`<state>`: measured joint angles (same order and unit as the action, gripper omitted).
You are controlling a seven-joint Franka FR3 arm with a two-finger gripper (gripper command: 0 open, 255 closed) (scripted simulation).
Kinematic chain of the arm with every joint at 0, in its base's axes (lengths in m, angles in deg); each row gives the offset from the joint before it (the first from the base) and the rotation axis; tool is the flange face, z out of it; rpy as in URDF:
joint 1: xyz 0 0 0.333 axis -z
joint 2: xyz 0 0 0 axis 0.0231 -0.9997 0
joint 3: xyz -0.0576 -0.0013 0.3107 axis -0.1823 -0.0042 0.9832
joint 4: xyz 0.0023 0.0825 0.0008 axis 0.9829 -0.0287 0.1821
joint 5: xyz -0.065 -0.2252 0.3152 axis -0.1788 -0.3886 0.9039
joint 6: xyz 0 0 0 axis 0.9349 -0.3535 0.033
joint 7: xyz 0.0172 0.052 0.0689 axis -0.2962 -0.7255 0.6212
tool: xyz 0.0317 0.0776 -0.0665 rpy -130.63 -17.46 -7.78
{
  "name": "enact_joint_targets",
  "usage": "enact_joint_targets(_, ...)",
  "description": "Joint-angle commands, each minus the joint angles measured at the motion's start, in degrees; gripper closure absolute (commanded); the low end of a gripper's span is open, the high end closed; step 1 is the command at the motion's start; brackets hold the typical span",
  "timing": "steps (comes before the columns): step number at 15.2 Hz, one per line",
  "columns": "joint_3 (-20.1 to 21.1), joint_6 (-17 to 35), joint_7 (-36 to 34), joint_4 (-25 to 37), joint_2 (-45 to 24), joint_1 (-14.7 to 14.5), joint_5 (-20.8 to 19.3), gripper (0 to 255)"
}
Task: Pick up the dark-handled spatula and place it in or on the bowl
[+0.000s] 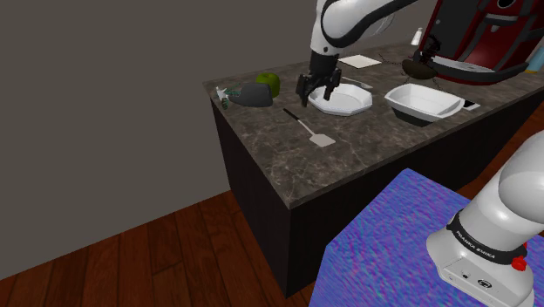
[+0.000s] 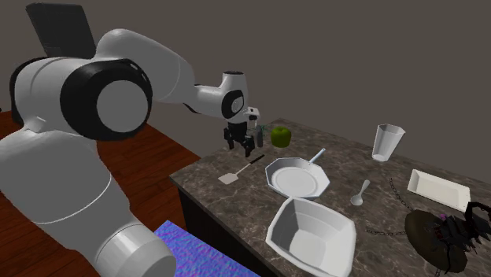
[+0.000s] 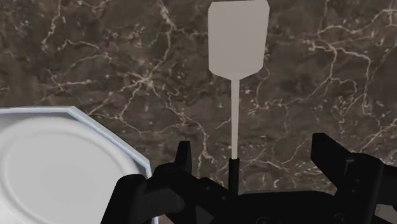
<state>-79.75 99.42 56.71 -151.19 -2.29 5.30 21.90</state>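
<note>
The spatula (image 1: pixel 310 129) lies flat on the dark marble counter (image 1: pixel 288 157), with a thin dark handle and a pale flat blade (image 3: pixel 237 38). My gripper (image 1: pixel 317 94) hangs open just above the handle end, its fingers apart on either side of it and touching nothing. In the second exterior view the gripper (image 2: pixel 241 144) hovers over the handle of the spatula (image 2: pixel 239 171). A white octagonal bowl (image 1: pixel 345 99) sits right beside the gripper, and its rim (image 3: pixel 95 124) shows close to one finger. A deeper white square bowl (image 1: pixel 425 102) stands farther along the counter.
A green apple (image 1: pixel 268 83) and a dark bottle lying on its side (image 1: pixel 248 94) sit at the counter's far corner. A clear cup (image 2: pixel 388 142), a spoon (image 2: pixel 360 191) and a white tray (image 2: pixel 438 189) lie beyond the bowls. The counter edge runs near the spatula blade.
</note>
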Motion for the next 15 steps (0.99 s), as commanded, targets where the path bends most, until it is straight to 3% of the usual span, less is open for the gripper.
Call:
enact_joint_targets(1, 0.24, 2.04, -1.60, 1.54, -4.19, 0.23, -1.06, 0)
enact_joint_targets(5, 0.32, 4.67, -4.52, 5.36, -11.80, 0.26, -3.14, 0)
enact_joint_targets(15, 0.15, 10.04, -5.09, 3.62, -15.48, 0.18, -3.97, 0)
